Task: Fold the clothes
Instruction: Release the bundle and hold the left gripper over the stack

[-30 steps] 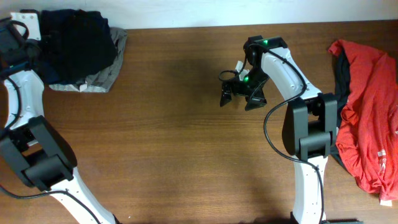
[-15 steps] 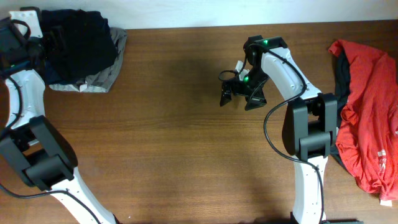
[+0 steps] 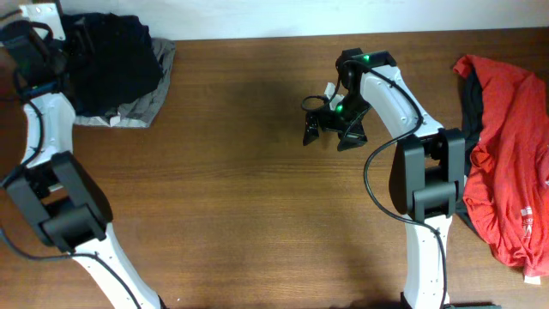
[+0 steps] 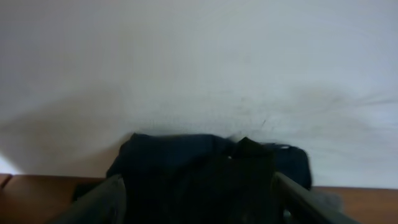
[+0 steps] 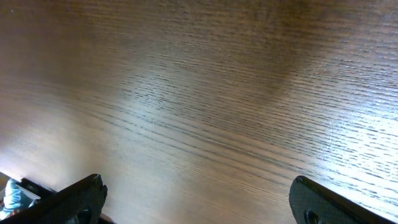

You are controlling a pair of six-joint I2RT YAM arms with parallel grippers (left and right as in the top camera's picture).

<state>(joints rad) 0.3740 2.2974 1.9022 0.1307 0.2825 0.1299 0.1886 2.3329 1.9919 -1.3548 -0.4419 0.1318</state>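
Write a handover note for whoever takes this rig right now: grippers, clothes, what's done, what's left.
Left gripper: jaws apart, facing the dark garment pile at the far-left corner; no grip visible.
Right gripper: open, empty, above the bare table near the middle.
Clothes: the pile sits on a grey one; the red garment lies crumpled at the right edge over a dark one.
Done: left pile looks stacked.
Left: red garment and the dark one beneath, both unfolded.
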